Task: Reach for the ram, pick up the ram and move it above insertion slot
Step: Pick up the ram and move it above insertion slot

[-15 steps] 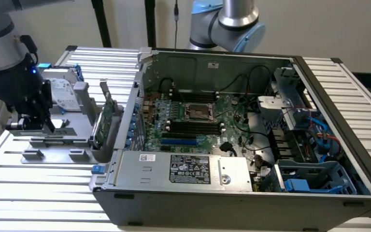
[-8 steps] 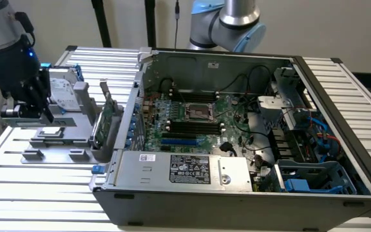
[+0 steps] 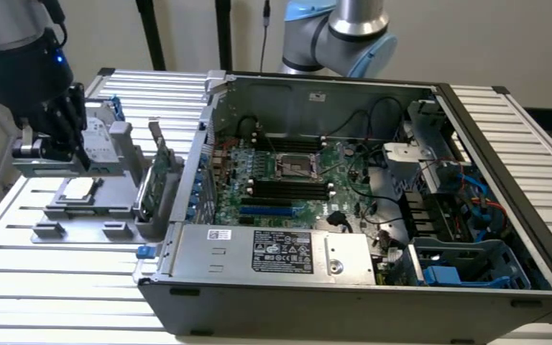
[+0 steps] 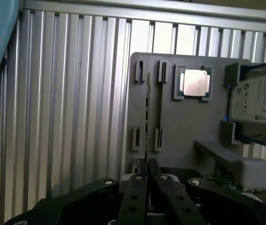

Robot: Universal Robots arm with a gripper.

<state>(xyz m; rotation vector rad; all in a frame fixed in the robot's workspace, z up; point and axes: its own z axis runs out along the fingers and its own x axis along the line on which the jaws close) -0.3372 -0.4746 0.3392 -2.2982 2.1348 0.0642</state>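
The ram (image 4: 146,112) is clear of its grey holder (image 4: 184,131) (snug clips).
Gripper (image 4: 147,161): pinched together on the ram's edge.

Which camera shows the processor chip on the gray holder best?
The wrist view: the processor chip faces the camera squarely, its whole top visible. The exterior view shows it at a slant, on the exterior view's left.
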